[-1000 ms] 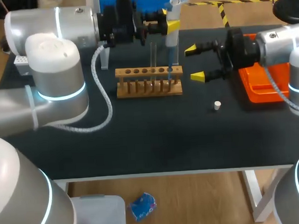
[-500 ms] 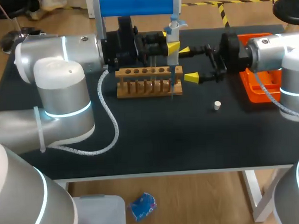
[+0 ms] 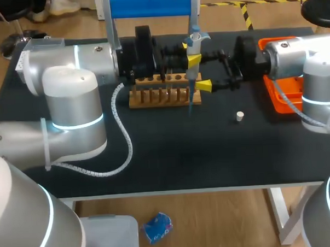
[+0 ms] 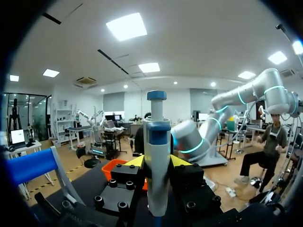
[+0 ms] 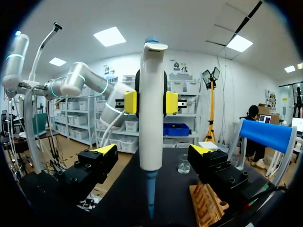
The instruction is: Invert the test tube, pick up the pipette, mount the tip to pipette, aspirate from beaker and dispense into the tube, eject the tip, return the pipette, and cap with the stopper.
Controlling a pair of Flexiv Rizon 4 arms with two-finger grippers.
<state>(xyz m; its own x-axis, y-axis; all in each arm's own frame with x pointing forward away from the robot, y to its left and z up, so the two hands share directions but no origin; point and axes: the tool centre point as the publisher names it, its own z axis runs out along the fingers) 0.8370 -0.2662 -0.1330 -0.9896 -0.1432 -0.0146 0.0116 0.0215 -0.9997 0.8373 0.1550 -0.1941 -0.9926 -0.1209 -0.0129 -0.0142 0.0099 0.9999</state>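
left gripper (image 4: 157,163) clamps the upright pipette (image 5: 150,109) by the test tube rack (image 3: 153,96) near the bench (image 3: 182,150) far edge; right gripper (image 5: 152,153) open astride it.

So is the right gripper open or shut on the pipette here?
Open: the right gripper has its yellow tips standing clear of the pipette on both sides. The left gripper is shut on it, holding it upright.

Reference: rack (image 3: 164,91). The pipette (image 3: 192,56) stands upright at the rack's right end, clamped by the left gripper (image 5: 151,102) high in front of the rack. The right gripper (image 3: 200,73) sits just right of that end, fingers clear of the pipette. Stopper (image 3: 240,116): right-front of rack. Tray (image 3: 284,99): farther right.
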